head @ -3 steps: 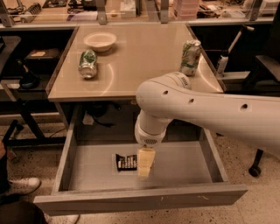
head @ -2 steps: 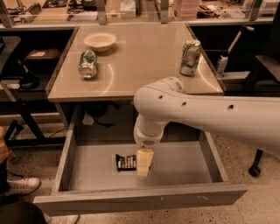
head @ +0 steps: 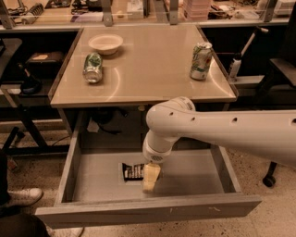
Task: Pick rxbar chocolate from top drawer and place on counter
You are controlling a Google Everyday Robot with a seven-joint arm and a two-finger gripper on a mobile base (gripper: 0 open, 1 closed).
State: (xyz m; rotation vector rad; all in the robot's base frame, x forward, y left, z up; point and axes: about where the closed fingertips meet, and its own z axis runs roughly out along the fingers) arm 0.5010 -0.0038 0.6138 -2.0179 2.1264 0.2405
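The rxbar chocolate (head: 132, 171), a dark flat bar with pale lettering, lies on the grey floor of the open top drawer (head: 97, 178), left of middle. My gripper (head: 150, 178) hangs from the white arm down inside the drawer, right beside the bar's right end and partly covering it. The beige counter (head: 148, 69) lies above and behind the drawer.
On the counter stand a white bowl (head: 106, 43) at the back left, a green-and-white can (head: 92, 67) lying on its side, and an upright can (head: 200, 60) at the right. A cluttered bench (head: 138, 9) runs behind. A white shoe (head: 18, 196) shows at the lower left.
The arm has shifted slightly; the gripper stays in the drawer at the bar's right end. The bar has not moved.
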